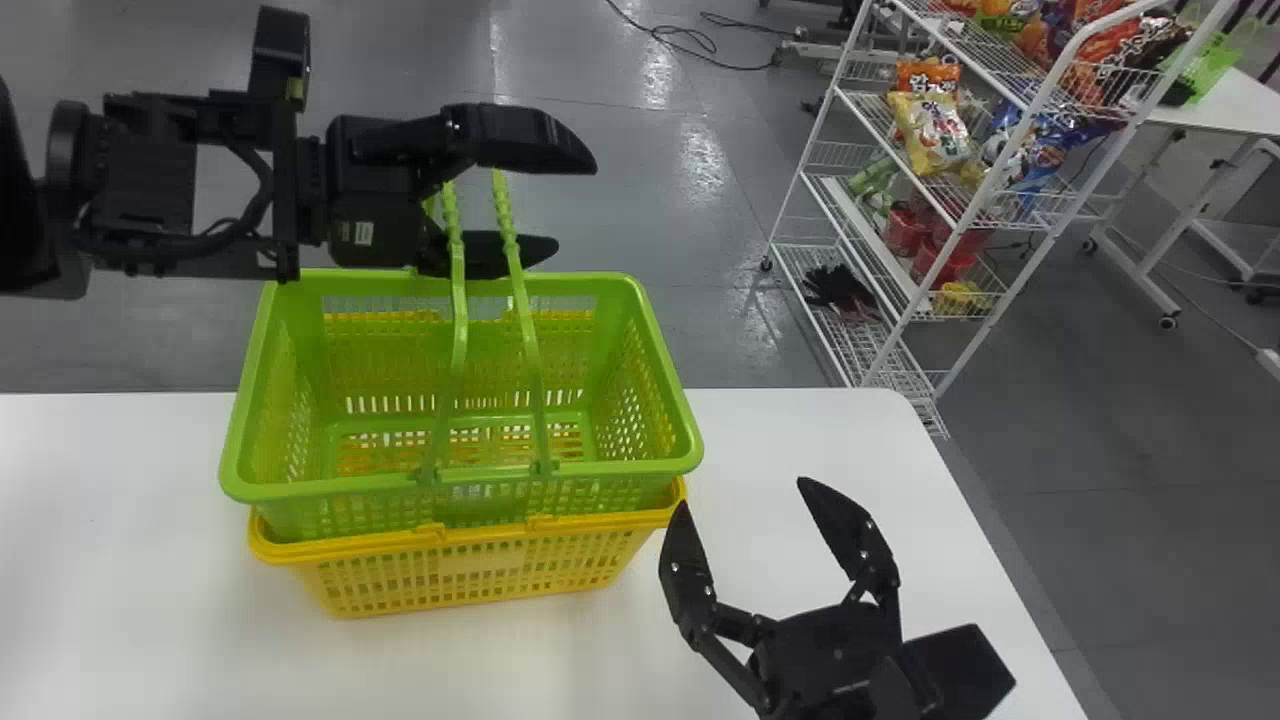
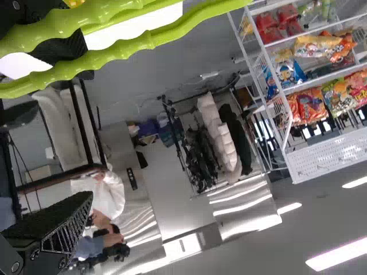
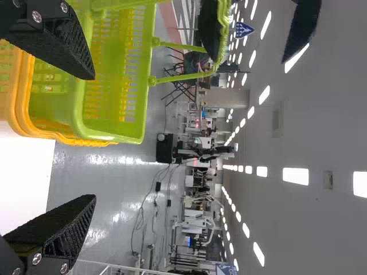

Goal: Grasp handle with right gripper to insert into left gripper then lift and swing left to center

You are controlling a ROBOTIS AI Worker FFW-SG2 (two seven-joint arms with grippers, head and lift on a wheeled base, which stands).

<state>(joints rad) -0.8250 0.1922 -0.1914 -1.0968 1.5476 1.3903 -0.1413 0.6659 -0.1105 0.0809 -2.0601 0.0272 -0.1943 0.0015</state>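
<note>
Green plastic makes up the upper basket [image 1: 560, 468], which sits inside a yellow basket [image 1: 480, 575] on the white worktop [image 1: 120, 560], by its far edge and left of its rounded far right corner. The green basket's rim rides above the yellow one's, and its two handles [image 1: 516, 270] stand raised over the basket, their ridged grips up at the left gripper [image 1: 577, 208]. That gripper comes in from the left edge of the head view, above the far side of the basket, with its fingers spread; the handles pass across the space between them, and the fingers are not pressed together on the grips. The right gripper [image 1: 742, 497] is over the right part of the worktop, near the yellow basket's near right corner and apart from it, its fingers spread too and nothing between them. Beyond the worktop's far right corner, a white wire rack [image 1: 905, 387] stands on the grey floor [image 1: 640, 230], with snack bags [image 1: 930, 130] on its upper shelves and dark gloves [image 1: 840, 290] lower down.
</note>
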